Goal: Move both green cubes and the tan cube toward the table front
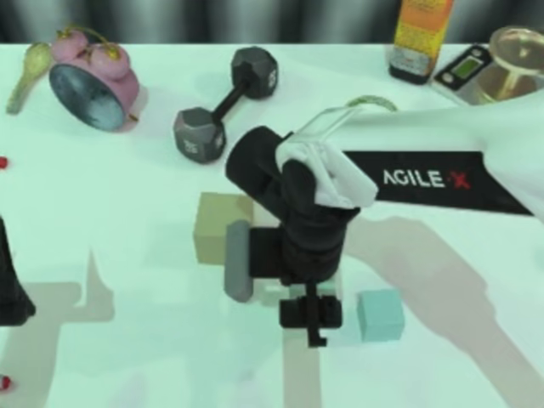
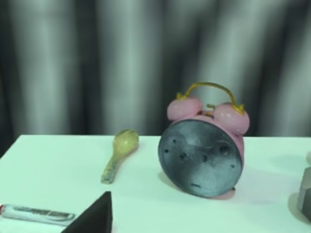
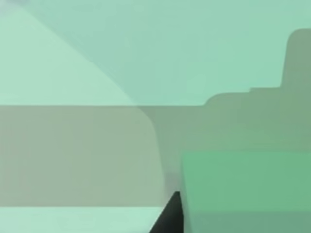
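Note:
My right gripper points down near the table's front centre, shut on the pale mint green cube. One dark fingertip lies against the cube's side and the other is hidden. From above, the wrist covers nearly all of this cube. The teal cube rests just right of the gripper. The larger tan cube stands to its left and farther back, partly behind the arm. My left arm is parked at the left edge, its gripper open with one fingertip showing.
At the back stand a pink alarm clock, a spoon, a dark dumbbell, an orange bottle, a small scale and a glass vessel. A marker lies near the left arm.

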You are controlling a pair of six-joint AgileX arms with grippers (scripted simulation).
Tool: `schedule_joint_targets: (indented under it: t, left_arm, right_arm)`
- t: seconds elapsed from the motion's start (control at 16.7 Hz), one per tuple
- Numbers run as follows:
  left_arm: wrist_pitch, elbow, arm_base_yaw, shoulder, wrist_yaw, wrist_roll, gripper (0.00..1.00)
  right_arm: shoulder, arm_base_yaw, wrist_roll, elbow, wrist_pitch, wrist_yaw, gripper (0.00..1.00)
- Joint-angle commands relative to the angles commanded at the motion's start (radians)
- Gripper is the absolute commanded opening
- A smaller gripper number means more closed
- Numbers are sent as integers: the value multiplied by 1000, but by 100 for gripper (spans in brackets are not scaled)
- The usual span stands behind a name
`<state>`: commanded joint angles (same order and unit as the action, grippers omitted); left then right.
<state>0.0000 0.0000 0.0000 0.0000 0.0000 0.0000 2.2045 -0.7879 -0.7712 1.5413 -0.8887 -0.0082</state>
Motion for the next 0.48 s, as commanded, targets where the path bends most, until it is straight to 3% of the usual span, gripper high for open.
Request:
schedule_joint_targets:
  t: [0.36, 0.48]
  left_arm:
    - [0, 0, 0, 0, 0, 0, 100]
    - [0, 0, 0, 0, 0, 0, 100]
  right_arm:
    - [0, 0, 0, 0, 0, 0, 98]
    - [0, 0, 0, 0, 0, 0, 100]
